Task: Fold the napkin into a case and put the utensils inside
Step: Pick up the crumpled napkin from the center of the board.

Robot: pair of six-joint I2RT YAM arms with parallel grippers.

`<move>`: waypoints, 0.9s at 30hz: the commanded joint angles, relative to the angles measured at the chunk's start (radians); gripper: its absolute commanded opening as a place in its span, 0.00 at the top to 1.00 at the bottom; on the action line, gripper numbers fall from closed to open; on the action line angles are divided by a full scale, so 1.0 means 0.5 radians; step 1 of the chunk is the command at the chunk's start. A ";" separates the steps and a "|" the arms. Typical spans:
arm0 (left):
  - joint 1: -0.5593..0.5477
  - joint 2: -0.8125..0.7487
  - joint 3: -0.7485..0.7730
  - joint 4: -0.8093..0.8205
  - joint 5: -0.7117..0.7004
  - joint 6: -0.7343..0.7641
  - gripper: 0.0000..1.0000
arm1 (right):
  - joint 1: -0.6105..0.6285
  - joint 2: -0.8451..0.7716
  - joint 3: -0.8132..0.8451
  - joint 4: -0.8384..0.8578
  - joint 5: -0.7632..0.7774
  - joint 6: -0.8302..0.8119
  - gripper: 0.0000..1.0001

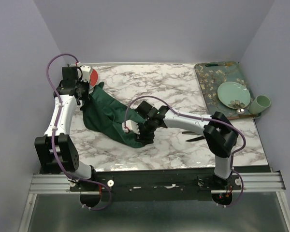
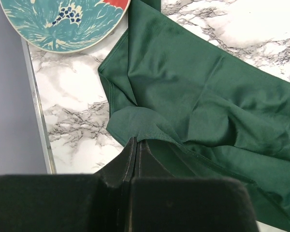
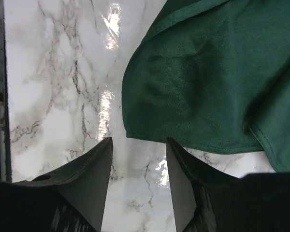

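Marble table shows bare between the parted jaws of the right gripper, the napkin lying just ahead and rightward (left gripper clamps its far edge).

Napkin lies on the left half of the surface, running from the far left corner toward the near middle. Small dish sits behind the napkin's far-left end, at the surface's corner. Left fingers meet on the hem at that end. Right fingers stand either side of bare surface, just before the napkin's near corner. Utensils lie right of the napkin, partly under the right arm. Tray occupies the far right corner and carries a plate. Cup stands just right of the plate.
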 commanded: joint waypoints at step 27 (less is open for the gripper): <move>0.069 0.068 -0.028 -0.025 0.058 0.013 1.00 | 0.169 0.014 -0.069 -0.063 0.043 -0.178 0.48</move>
